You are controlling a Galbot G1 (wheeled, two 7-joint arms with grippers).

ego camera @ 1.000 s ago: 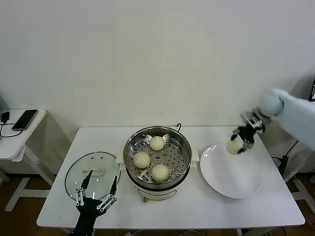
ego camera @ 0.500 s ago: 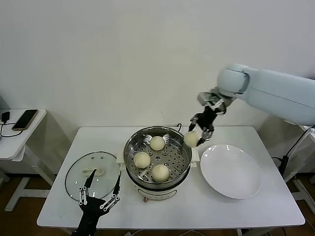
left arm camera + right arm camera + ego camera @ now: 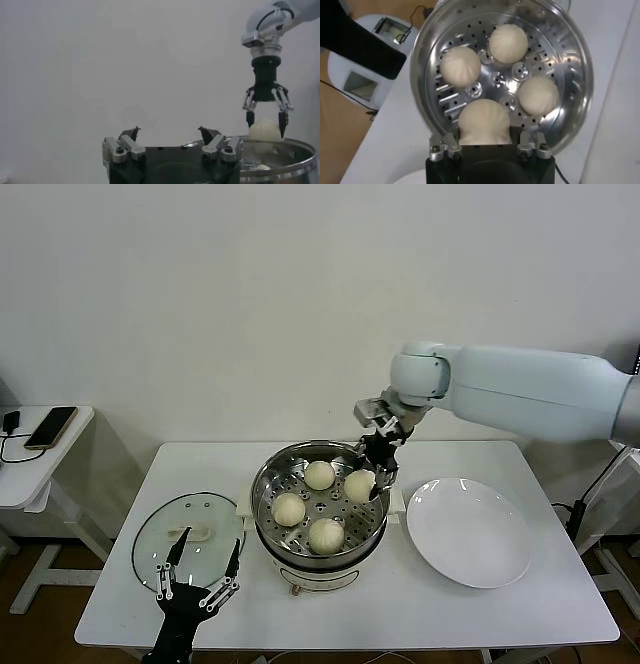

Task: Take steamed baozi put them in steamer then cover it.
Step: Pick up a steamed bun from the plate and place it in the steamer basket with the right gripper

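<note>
At frame centre, the right gripper (image 3: 372, 481) clamps the fourth baozi (image 3: 359, 485) over the steamer's (image 3: 270, 484) vacant spot; lower left, the left gripper (image 3: 195, 581) waits spread near the glass lid (image 3: 150, 536).

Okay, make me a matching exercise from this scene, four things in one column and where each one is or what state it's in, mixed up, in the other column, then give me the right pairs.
Things:
1. glass lid
2. white plate
3. fourth baozi
4. left gripper

Places or states:
A. held in the right gripper over the steamer
B. bare, on the table's right side
C. flat on the table, left of the steamer
D. open, at the near table edge by the lid

Pairs: 1-C, 2-B, 3-A, 4-D
</note>
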